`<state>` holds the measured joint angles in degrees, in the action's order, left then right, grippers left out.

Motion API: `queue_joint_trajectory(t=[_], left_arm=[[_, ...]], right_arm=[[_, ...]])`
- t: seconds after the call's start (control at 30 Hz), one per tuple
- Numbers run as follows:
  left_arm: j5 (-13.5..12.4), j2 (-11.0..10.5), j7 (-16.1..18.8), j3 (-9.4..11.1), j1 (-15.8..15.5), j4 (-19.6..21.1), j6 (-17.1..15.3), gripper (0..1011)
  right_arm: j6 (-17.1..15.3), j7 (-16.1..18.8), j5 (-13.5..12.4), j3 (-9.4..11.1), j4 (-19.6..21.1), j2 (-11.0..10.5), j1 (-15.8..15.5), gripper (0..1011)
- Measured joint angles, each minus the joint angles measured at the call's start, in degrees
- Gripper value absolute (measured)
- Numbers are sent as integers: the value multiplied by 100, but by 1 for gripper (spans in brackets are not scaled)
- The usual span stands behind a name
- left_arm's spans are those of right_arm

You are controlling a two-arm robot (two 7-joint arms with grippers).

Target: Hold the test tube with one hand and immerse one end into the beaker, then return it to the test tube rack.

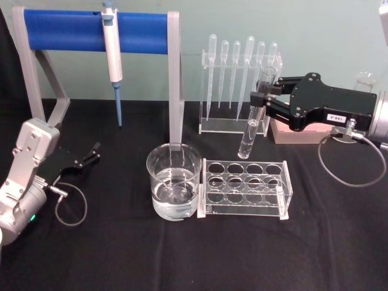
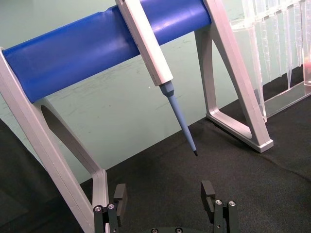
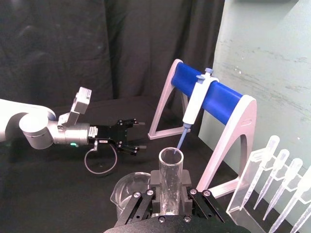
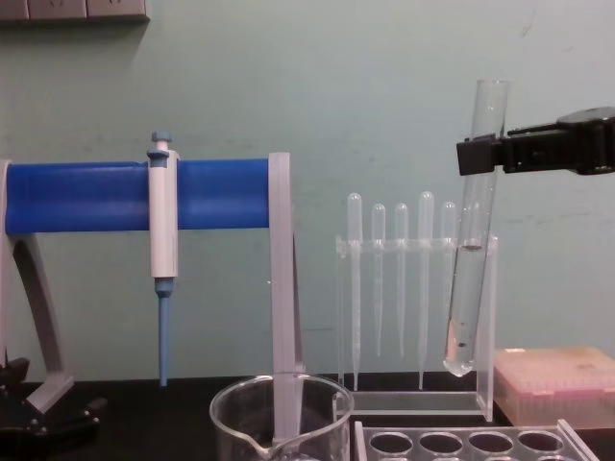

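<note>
The test tube point(image 1: 248, 136) is a long clear glass tube. It hangs slightly tilted in the air, round end down, above the middle of the clear rack. My right gripper point(image 1: 262, 100) is shut on its upper part, just below the open rim. In the chest view the test tube point(image 4: 468, 288) hangs well above table level, right of the beaker point(image 4: 279, 413). The beaker point(image 1: 174, 182) holds water and stands left of the rack, apart from the tube. The right wrist view shows the test tube point(image 3: 170, 179) between my fingers. My left gripper point(image 1: 91, 154) rests open at the far left, seen also as the left gripper point(image 2: 164, 196).
A clear rack with round holes point(image 1: 245, 188) lies beside the beaker. Behind stand a pipette holder point(image 1: 239, 79) and a blue-barred stand point(image 1: 91, 30) with a white-and-blue pipettor point(image 1: 113, 54). A pink box point(image 1: 297, 130) sits under my right arm.
</note>
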<state>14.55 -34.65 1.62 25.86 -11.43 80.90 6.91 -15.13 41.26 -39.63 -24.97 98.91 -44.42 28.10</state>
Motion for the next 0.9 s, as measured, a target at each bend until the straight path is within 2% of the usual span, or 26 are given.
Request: queue_joint_trajectory(t=[0.9], left_arm=[[0, 0, 0, 0, 0, 0, 0, 1000]], right_arm=[[0, 0, 0, 0, 0, 0, 0, 241]])
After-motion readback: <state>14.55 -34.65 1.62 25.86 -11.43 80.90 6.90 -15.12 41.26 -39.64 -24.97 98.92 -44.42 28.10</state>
